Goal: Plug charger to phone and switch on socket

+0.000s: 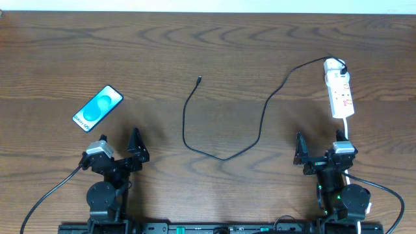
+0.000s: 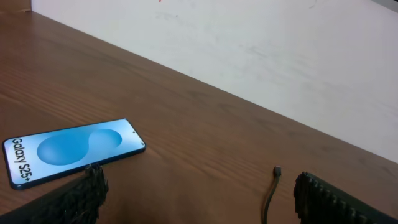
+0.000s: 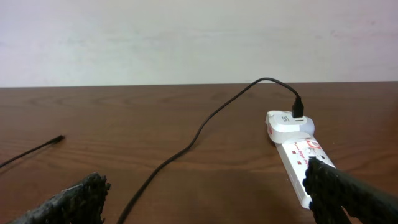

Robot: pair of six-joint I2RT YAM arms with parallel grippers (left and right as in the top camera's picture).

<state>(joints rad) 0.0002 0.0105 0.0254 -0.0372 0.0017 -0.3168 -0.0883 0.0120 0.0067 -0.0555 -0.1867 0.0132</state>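
The phone [image 1: 97, 108] lies face up at the left of the table, its light blue screen diagonal. It also shows in the left wrist view as the phone [image 2: 71, 149], just beyond my left finger. The charger [image 1: 224, 158] is a thin black cable that loops across the middle; its free connector [image 1: 199, 80] rests on bare wood, also seen as the connector [image 2: 277, 170]. The other end runs to a white adapter [image 3: 287, 123] plugged into the socket [image 1: 339, 91], a white strip at the right [image 3: 298, 155]. My left gripper [image 1: 117, 146] [image 2: 200, 186] and right gripper [image 1: 320, 146] [image 3: 205, 183] are open and hold nothing.
The table's far edge meets a white wall [image 2: 261, 56]. The socket's white lead [image 1: 346, 127] runs toward the right arm's base. Black arm cables [image 1: 55, 188] trail off at the near left and near right.
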